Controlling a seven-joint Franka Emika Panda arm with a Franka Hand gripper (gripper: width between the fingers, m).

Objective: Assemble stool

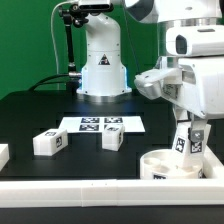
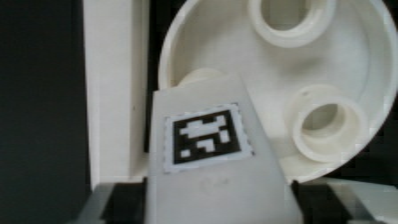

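A: What is the gripper (image 1: 188, 135) doing?

B: It is clenched on a white oblong plastic leg (image 2: 196, 98), roughly upright. The white round plastic seat (image 1: 165, 166) lies on the table (image 1: 30, 110) directly below the gripper.

A: How best to seat it?

B: My judgement is to centre the leg's end over a round socket (image 2: 331, 126), keep it plumb and lower it slowly.

A: Any writing?

B: Only a black-and-white square tag (image 2: 210, 135), no words.

Green backdrop (image 1: 25, 45) behind; black tabletop (image 1: 25, 115); white rail (image 1: 80, 192) along near edge; even light.
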